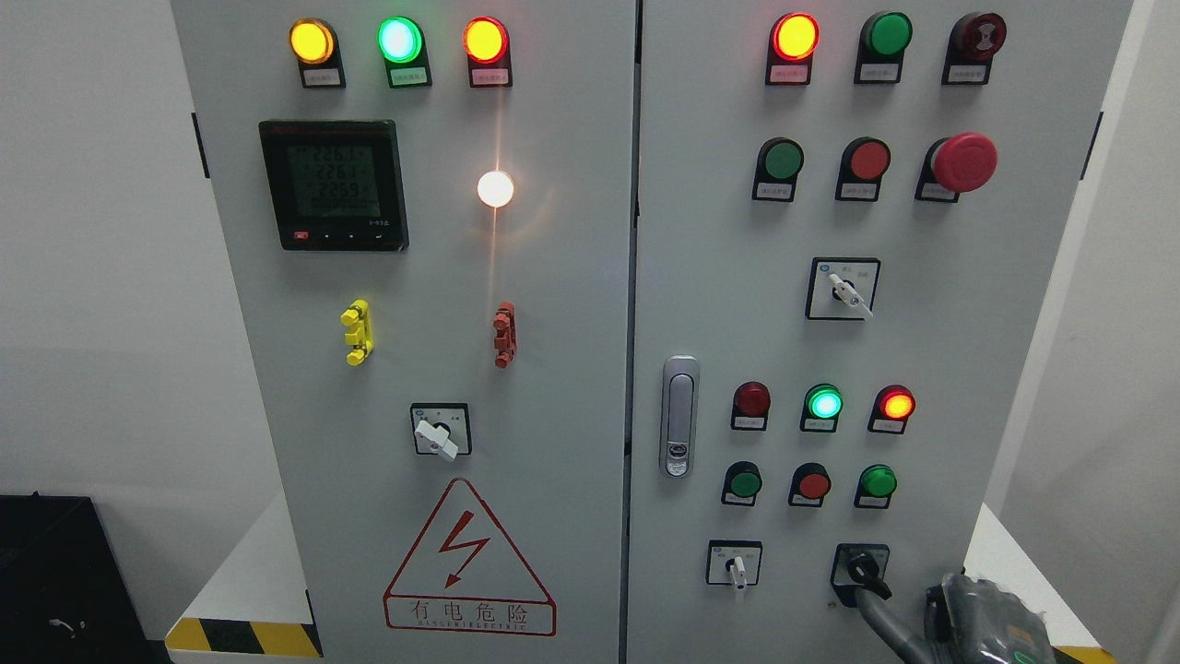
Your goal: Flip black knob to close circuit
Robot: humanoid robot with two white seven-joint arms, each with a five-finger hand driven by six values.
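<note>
The black knob [861,566] sits on its black plate at the lower right of the right cabinet door [922,350], with its handle pointing down and to the right. My right hand [968,622] comes in at the bottom right corner, just below and right of the knob. A dark grey part of it reaches up and left to the tip of the knob's handle. Most of the hand is cut off by the lower edge of the picture. The left arm does not show.
A white-handled selector [735,565] sits left of the black knob, with another one [846,292] higher up and a third [438,435] on the left door. Green and red pushbuttons [811,483] and lit lamps [823,404] lie above the knob. A door latch [679,415] stands by the seam.
</note>
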